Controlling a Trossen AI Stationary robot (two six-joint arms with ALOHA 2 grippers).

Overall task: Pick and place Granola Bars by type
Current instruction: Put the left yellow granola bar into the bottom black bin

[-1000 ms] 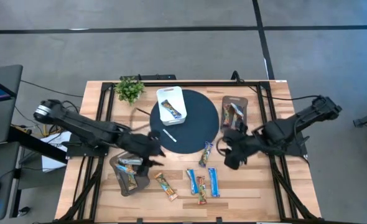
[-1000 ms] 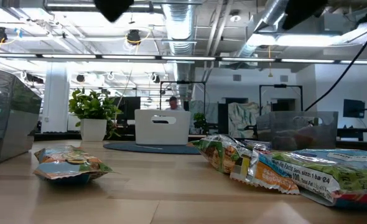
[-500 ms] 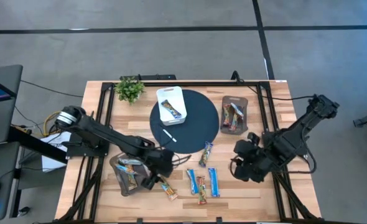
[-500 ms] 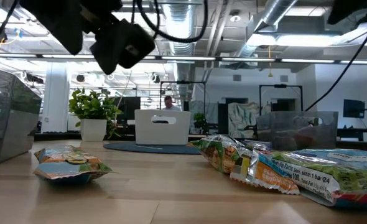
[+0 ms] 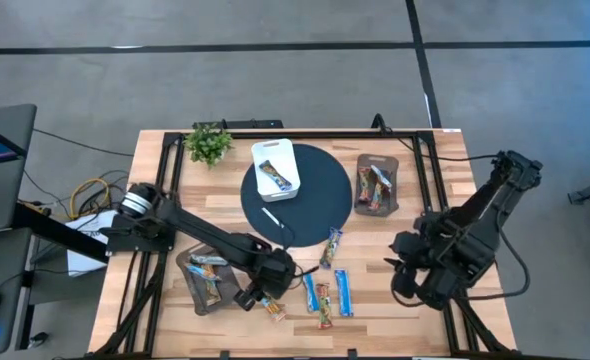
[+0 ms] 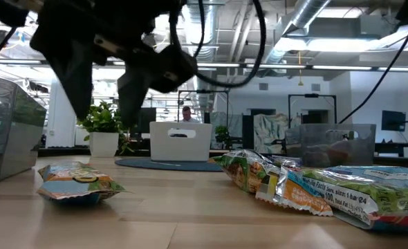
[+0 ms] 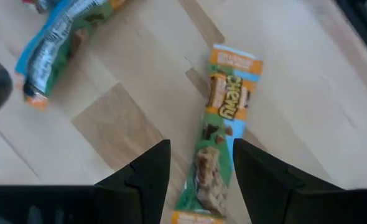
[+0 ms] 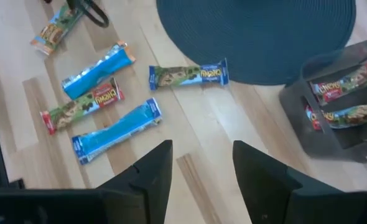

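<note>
Several loose Granola Bars lie flat on the wooden table near its front edge: an orange-and-green one [image 5: 272,305] [image 7: 224,118], two blue ones [image 8: 99,71] [image 8: 118,130], a red-and-green one [image 8: 84,106] and a blue-and-green one [image 5: 330,247]. My left gripper [image 5: 265,288] [image 7: 201,152] is open and hangs just above the orange-and-green bar. Its fingers stand on either side of one end of the bar and point steeply down. My right gripper [image 5: 405,275] [image 8: 202,158] is open and empty, up in the air right of the loose bars.
A white tray [image 5: 288,160] holding a bar stands on the dark round mat [image 5: 315,210], with a thin white stick [image 5: 272,217] beside it. Grey trays with bars stand at the right [image 5: 377,160] and the near left [image 5: 187,268]. A small plant [image 5: 208,143] is at the far left.
My left gripper has swung from beside the left grey tray toward the table's near right and come down over the orange-and-green bar, rolling as it went. My right gripper has drawn back from the right grey tray toward the near right edge. No bar has moved.
</note>
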